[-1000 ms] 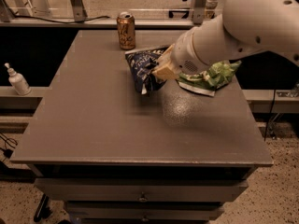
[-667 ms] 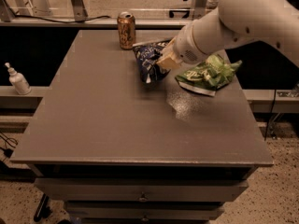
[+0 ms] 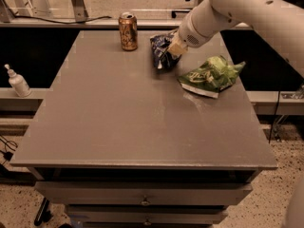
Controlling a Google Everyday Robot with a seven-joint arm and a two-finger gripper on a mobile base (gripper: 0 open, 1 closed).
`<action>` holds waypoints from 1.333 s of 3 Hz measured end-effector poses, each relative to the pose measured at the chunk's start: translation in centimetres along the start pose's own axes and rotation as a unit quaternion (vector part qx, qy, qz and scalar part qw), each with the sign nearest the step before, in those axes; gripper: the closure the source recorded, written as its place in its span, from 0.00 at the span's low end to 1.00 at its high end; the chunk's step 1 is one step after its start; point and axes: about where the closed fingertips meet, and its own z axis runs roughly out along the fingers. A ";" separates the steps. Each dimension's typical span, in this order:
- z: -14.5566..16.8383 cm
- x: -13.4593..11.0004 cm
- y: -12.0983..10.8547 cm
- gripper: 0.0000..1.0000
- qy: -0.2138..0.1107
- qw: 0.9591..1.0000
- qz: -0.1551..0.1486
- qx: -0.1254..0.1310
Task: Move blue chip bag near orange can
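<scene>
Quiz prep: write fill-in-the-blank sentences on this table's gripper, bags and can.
The two-finger gripper, above the grey table's far end, is shut on the crumpled dark ____ foil chip bag. The orange-brown metal can stands ____. Of both bags, the crinkled green bag lies ____ from the can.
Missing: blue; upright; farther.

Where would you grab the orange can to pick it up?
Probably around the middle of the orange can, coming from the front: it stands upright with straight round sides, and the blue chip bag crowds its right side. The pincer is there, shut on that bag.
</scene>
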 end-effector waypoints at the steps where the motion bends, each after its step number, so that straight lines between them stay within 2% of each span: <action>1: 1.8 0.1 -2.3 1.00 0.013 1.000 0.003 0.009; 2: 3.3 -0.8 -4.0 1.00 0.010 1.000 0.006 0.017; 4: 4.7 -3.1 -5.4 1.00 -0.011 0.999 0.017 0.025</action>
